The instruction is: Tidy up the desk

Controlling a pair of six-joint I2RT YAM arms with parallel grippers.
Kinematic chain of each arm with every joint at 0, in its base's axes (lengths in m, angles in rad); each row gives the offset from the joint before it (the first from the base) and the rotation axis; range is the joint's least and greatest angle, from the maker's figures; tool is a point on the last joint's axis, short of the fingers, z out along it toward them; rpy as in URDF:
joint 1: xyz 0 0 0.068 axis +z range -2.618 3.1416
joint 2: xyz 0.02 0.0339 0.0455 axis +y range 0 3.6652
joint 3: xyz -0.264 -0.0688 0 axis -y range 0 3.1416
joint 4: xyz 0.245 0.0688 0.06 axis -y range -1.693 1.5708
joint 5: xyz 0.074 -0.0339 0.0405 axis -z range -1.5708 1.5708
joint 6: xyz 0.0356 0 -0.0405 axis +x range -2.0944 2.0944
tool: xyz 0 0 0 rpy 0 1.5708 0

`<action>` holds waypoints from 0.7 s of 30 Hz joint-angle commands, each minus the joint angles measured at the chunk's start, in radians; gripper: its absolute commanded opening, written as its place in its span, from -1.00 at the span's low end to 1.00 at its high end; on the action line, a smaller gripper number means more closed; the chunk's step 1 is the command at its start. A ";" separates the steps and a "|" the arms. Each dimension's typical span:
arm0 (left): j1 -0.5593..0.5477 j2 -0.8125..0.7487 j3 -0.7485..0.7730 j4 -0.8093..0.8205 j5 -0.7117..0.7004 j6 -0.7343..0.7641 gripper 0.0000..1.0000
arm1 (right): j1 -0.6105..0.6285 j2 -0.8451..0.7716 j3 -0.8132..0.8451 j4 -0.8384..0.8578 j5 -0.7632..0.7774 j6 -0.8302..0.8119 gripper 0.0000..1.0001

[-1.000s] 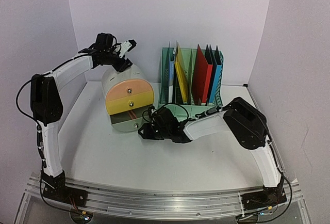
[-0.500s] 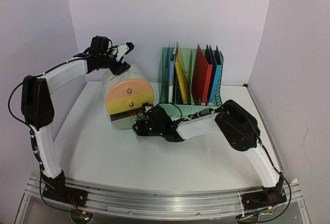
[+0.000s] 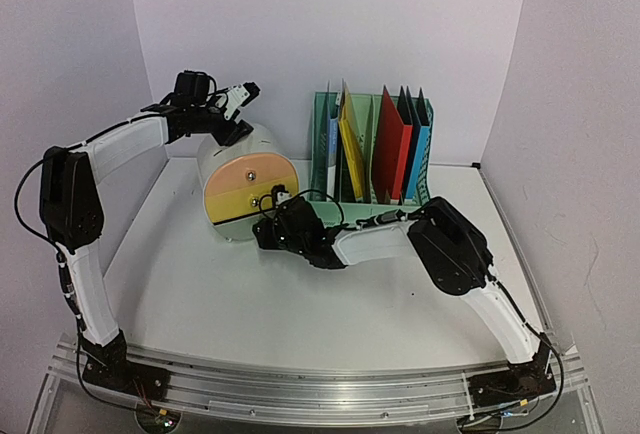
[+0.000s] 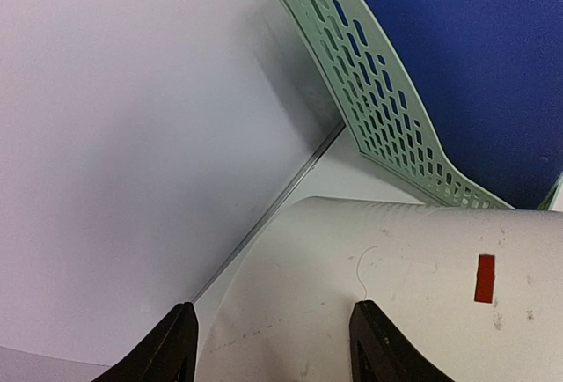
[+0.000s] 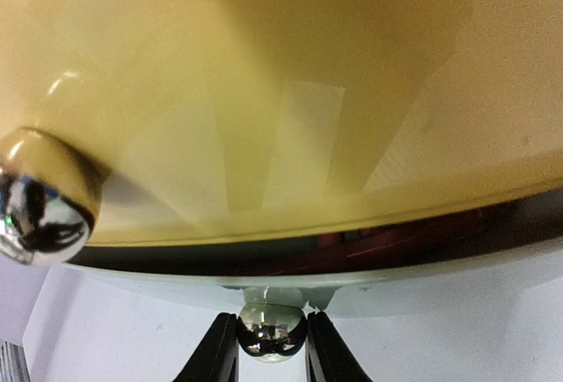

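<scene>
Glossy smooth plastic yellow drawer front (image 5: 264, 91). Mirror-polished metal lower knob (image 5: 271, 336). Matt mint plastic file rack (image 4: 387, 118). Scuffed matt white drawer unit shell (image 4: 422, 312). Matt white desk (image 3: 220, 304), silvery metal front rail (image 3: 300, 382).

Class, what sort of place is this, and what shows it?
Likely a staged office set-up in a robot lab: a white desk walled in lilac, a file rack of folders, a round drawer unit, whose knob the right gripper grips.
</scene>
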 commanded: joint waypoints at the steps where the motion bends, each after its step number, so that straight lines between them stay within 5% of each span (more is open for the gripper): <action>1: 0.001 -0.010 -0.038 -0.091 0.011 0.024 0.17 | -0.006 0.023 0.063 0.102 0.080 -0.013 -0.48; 12: 0.001 -0.019 -0.044 -0.096 0.018 0.030 0.17 | -0.005 0.008 0.052 0.126 0.088 -0.027 -0.43; 21: 0.011 -0.001 0.020 -0.101 0.000 0.061 0.21 | 0.004 -0.156 -0.095 0.141 0.043 -0.067 -0.10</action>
